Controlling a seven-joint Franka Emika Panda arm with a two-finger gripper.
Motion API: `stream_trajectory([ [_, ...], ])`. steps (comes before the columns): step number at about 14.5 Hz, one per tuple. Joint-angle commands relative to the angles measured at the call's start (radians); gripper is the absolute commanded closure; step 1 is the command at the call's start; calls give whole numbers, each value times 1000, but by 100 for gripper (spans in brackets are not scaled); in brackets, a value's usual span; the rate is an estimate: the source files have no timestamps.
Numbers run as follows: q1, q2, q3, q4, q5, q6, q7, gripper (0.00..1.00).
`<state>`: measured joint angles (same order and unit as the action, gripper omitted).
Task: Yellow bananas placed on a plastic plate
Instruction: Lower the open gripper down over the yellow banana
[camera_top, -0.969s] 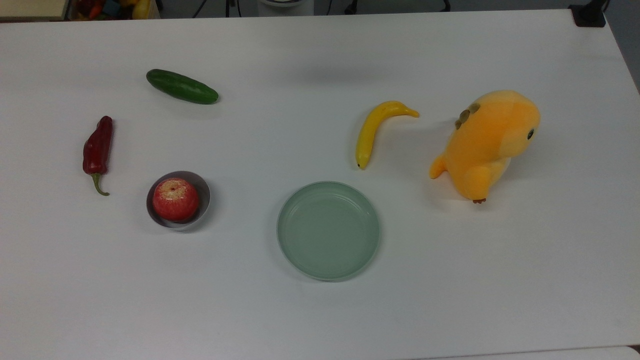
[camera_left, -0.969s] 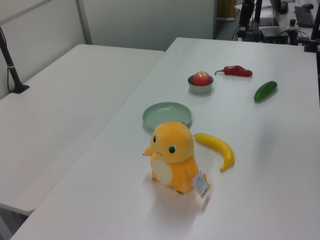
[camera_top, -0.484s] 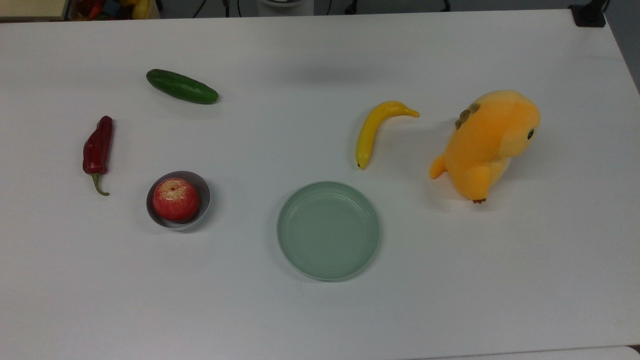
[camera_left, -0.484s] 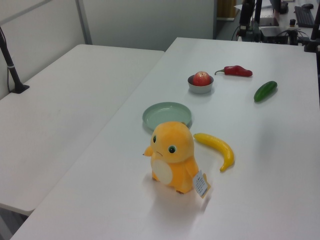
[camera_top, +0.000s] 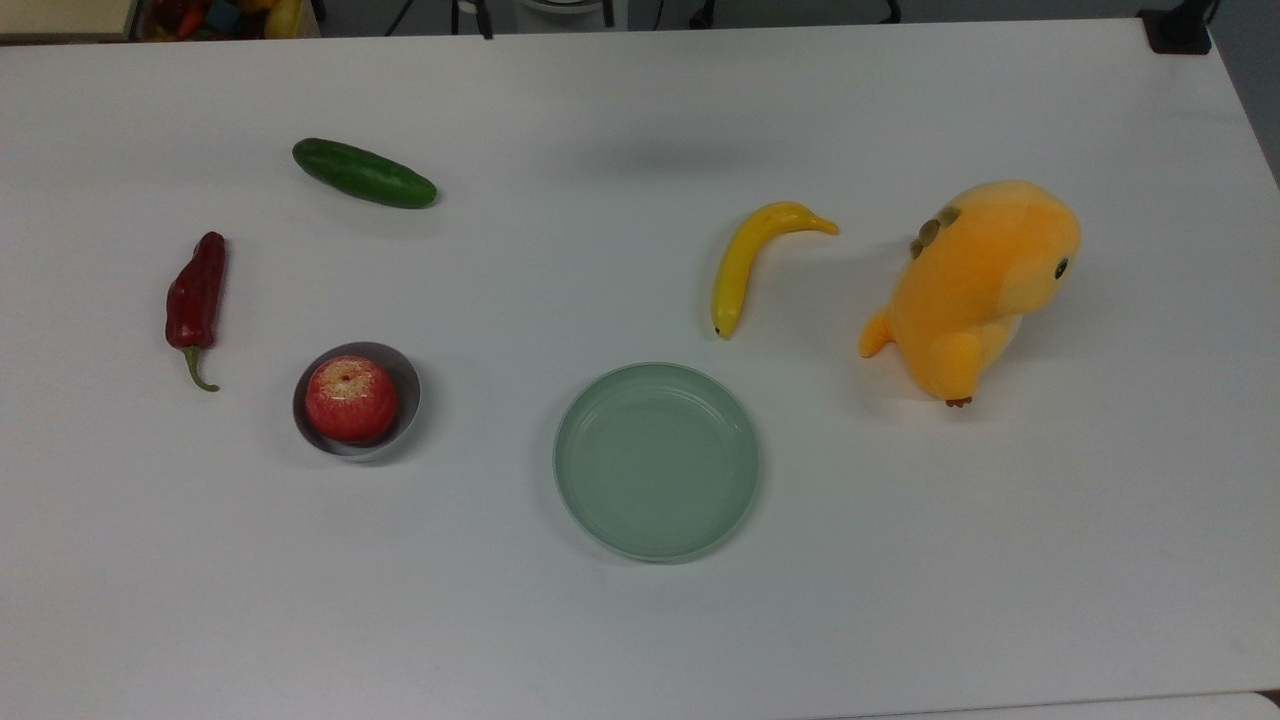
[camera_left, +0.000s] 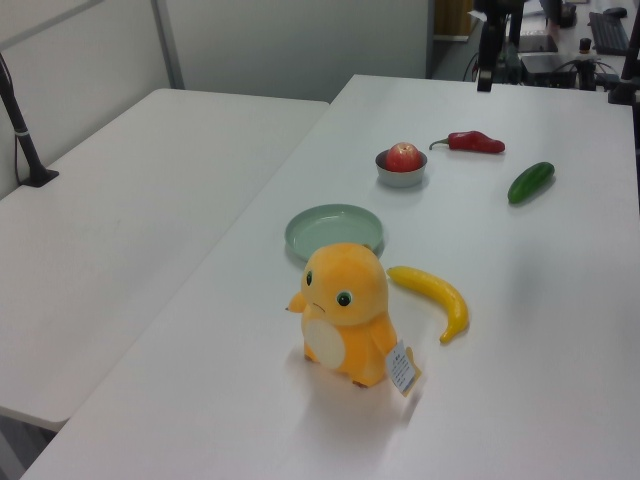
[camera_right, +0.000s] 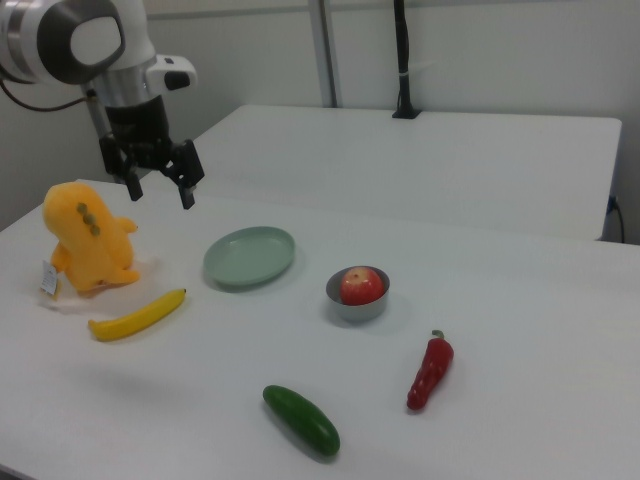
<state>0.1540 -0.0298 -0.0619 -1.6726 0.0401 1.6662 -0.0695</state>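
So we're basically at the start here, nothing's been done yet as far as we can see. The banana (camera_top: 742, 264) is lying on the white table (camera_top: 640, 620), just beside the green plate (camera_top: 656, 460) but not touching it, with the plush toy (camera_top: 975, 285) on its other side. In the top view it sits above the plate, stem pointing toward the toy. The plate has nothing on it.

The gripper (camera_right: 158, 187) is up in the air in the right view, well above the table, fingers spread apart and holding nothing. It's not over the banana yet by our read; it hangs somewhere above the table edge on the cucumber's side, away from the toy and plate.

What's left, we'd say, is everything: get down to the banana, grab it, carry it the short hop over, and set it inside the rim.

The cucumber (camera_top: 364, 173), red pepper (camera_top: 196, 300) and the apple (camera_top: 350, 397) in its grey bowl (camera_top: 405, 385) are all off to the side, well clear of the path.
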Motion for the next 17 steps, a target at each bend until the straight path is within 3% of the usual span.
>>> stream_trajectory([
  [1, 70, 14, -1, -50, 18, 6, 139, 0],
  [3, 111, 56, 14, -71, 44, 18, 313, 0],
  [9, 116, 93, 125, -225, 52, 214, 494, 0],
  [12, 119, 145, 149, -257, 52, 303, 540, 0],
  [17, 147, 225, 148, -282, 46, 456, 670, 0],
])
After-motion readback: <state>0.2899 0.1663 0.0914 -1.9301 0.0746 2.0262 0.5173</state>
